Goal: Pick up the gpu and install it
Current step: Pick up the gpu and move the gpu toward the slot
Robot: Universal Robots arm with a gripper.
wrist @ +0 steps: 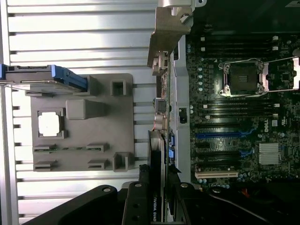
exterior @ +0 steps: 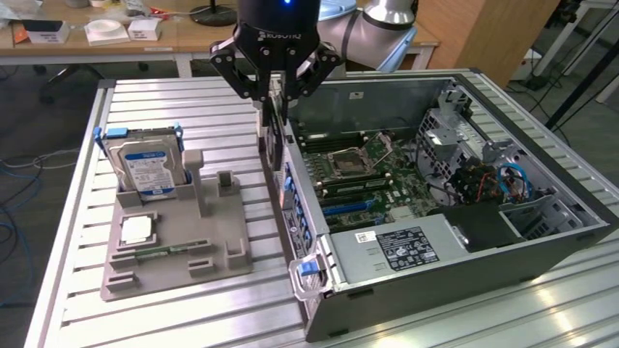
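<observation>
The thin, flat, dark rectangular gpu card (exterior: 272, 134) (wrist: 157, 161) is held on edge in the air. Its long edge, with the silver metal bracket (wrist: 166, 40) crosswise at the far end, is stretched along the rear wall of the open grey metal computer case (exterior: 440, 279). The card is clamped between the fingers of the black pincer (exterior: 274, 94) (wrist: 159, 199), which is clenched on its upper edge.

The card is judged to hang over the case wall rather than over the long blue expansion slots (wrist: 218, 135) on the green motherboard (exterior: 377, 174). If it is lowered from here, the bracket could be caught on the wall's rim, and the card could be twisted in the grip or dropped. Because only one narrow edge is held, a small tilt could put the contacts askew to a slot, and they could be scraped or jammed.

The grey moulded parts holder (exterior: 174, 254) lies well apart on the slatted aluminium tabletop (exterior: 174, 109), so no clash with it is expected.
</observation>
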